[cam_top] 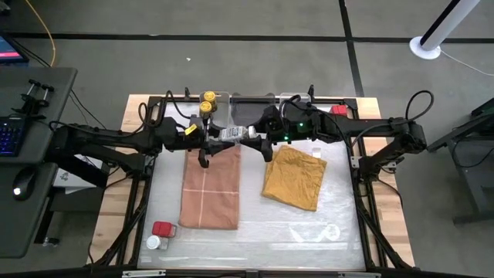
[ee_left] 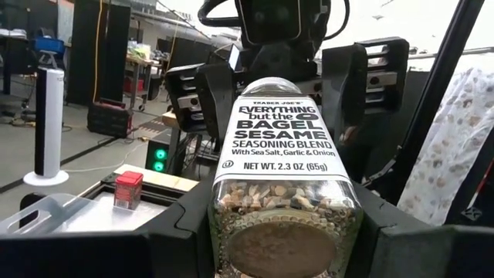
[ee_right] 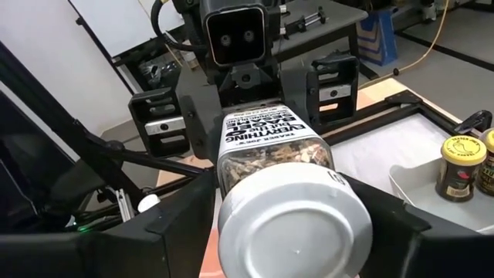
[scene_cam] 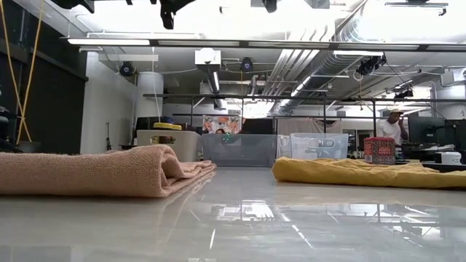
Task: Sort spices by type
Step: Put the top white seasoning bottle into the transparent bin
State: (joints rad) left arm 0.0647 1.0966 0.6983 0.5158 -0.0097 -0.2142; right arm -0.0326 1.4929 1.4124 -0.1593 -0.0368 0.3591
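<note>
Mid-air handover above the table's far centre: my left gripper (ee_right: 270, 131) clamps the base of the clear glass white-capped seasoning shaker (cam_top: 232, 133), my right gripper (ee_left: 270, 85) closes round its cap end, so neither lets it drop.

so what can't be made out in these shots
- Shaker grip: tiny in the high view; the wrist views show both grippers, left and right, around it.
- Shaker cap: fills the lower middle of the right wrist view, hiding part of the table below.
- Jar labels: too small.
- Low view: arms nearly cut off at the top; the pink cloth hides only the lower edge of the containers behind it.
</note>
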